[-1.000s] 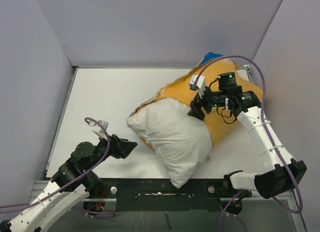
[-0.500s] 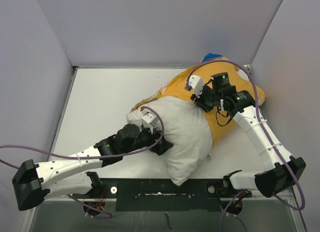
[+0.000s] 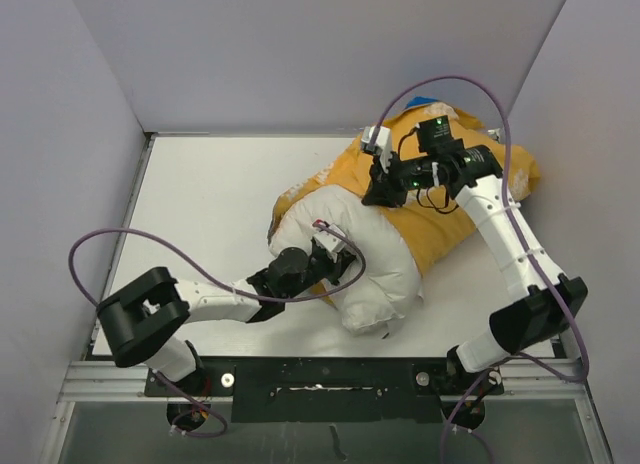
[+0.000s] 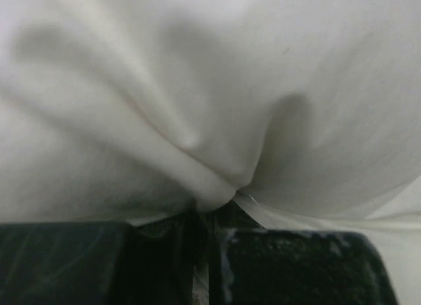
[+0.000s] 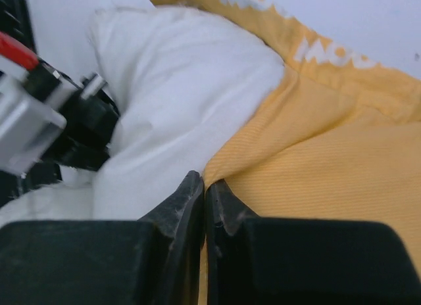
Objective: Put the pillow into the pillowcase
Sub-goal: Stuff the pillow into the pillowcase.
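Pinching a thin fold of pillow, the left gripper may slip pushing toward two o'clock; the right gripper, clamped on the pillowcase hem, could tear free.

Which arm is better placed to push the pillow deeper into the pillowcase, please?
Left, probably. The left hand is shut on a fold of the pillow, on the exposed part outside the pillowcase. The right hand is pinching the case's yellow rim, suited to holding the opening.
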`<state>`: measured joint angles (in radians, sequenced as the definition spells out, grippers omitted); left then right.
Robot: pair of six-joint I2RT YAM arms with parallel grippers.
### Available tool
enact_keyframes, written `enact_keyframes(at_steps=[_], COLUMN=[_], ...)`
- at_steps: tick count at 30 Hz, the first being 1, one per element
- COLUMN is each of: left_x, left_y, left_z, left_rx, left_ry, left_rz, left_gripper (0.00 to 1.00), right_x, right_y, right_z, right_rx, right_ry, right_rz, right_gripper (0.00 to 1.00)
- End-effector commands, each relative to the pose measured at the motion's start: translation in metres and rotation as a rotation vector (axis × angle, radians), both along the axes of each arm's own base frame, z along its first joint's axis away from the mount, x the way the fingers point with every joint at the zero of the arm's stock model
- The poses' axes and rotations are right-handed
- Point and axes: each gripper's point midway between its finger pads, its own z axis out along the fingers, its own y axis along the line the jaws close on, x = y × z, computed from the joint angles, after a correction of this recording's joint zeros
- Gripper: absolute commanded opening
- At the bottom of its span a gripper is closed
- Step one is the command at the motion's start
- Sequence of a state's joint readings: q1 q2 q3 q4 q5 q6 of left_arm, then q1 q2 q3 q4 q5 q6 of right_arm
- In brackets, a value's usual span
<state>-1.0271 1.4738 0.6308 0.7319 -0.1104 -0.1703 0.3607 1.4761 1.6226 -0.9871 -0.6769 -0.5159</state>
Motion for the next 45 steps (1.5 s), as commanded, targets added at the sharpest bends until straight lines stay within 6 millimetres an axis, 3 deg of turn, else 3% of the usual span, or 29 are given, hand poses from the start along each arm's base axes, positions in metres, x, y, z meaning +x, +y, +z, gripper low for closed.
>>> enact_keyframes(at_steps=[1, 3, 7, 11, 13, 14, 16, 18, 21, 24, 27, 29, 32, 35, 36, 39, 42, 45], left_x=[0.025, 0.031, 0.043, 0.073, 0.086, 0.089, 0.085, 0.072, 0.043, 0.004, -0.031, -0.038, -0.038, -0.02, -0.012, -0.002, -0.008, -0.016], left_y=[-0.028, -0.031, -0.022, 0.006, 0.023, 0.03, 0.037, 0.042, 0.054, 0.066, 0.078, 0.094, 0.123, 0.136, 0.136, 0.111, 0.097, 0.108], left_z=[0.079, 0.084, 0.092, 0.073, 0.058, 0.051, 0.045, 0.043, 0.051, 0.06, 0.07, 0.079, 0.09, 0.093, 0.088, 0.075, 0.07, 0.075], left_rx=[-0.228, -0.258, -0.317, -0.393, -0.458, -0.469, -0.456, -0.44, -0.433, -0.417, -0.377, -0.322, -0.338, -0.339, -0.314, -0.256, -0.232, -0.2], left_ry=[-0.334, -0.369, -0.425, -0.314, -0.202, -0.167, -0.154, -0.153, -0.164, -0.13, 0.011, 0.122, 0.159, 0.138, 0.154, 0.189, 0.216, 0.212], left_rz=[-0.004, 0.012, 0.08, 0.196, 0.224, 0.231, 0.227, 0.189, 0.104, -0.025, -0.106, -0.044, 0.087, 0.206, 0.243, 0.189, 0.119, 0.123], left_gripper=[0.0, 0.0, 0.0, 0.0, 0.0, 0.0, 0.05, 0.23, 0.53, 0.62, 0.63, 0.63, 0.58, 0.37, 0.26, 0.17, 0.17, 0.22], right_x=[-0.102, -0.11, -0.121, -0.124, -0.112, -0.095, -0.07, -0.057, -0.057, -0.064, -0.074, -0.081, -0.084, -0.083, -0.082, -0.074, -0.065, -0.061], right_y=[0.082, 0.092, 0.099, 0.085, 0.069, 0.056, 0.035, 0.024, 0.033, 0.05, 0.066, 0.074, 0.076, 0.076, 0.076, 0.076, 0.076, 0.078], right_z=[0.082, 0.079, 0.041, -0.001, -0.036, -0.056, -0.073, -0.072, -0.059, -0.042, -0.02, -0.011, -0.016, -0.023, -0.022, -0.019, -0.017, -0.022], right_rx=[0.454, 0.478, 0.446, 0.346, 0.22, 0.138, 0.082, 0.112, 0.121, 0.143, 0.217, 0.245, 0.245, 0.246, 0.246, 0.231, 0.218, 0.21], right_ry=[0.316, 0.382, 0.496, 0.433, 0.379, 0.336, 0.298, 0.293, 0.248, 0.243, 0.254, 0.259, 0.278, 0.298, 0.297, 0.284, 0.275, 0.283], right_rz=[0.523, 0.572, 0.55, 0.482, 0.388, 0.303, 0.205, 0.166, 0.216, 0.314, 0.404, 0.45, 0.462, 0.449, 0.445, 0.413, 0.378, 0.358], right_gripper=[0.0, 0.0, 0.0, 0.0, 0.0, 0.0, 0.0, 0.0, 0.0, 0.0, 0.0, 0.0, 0.0, 0.0, 0.0, 0.0, 0.0, 0.0])
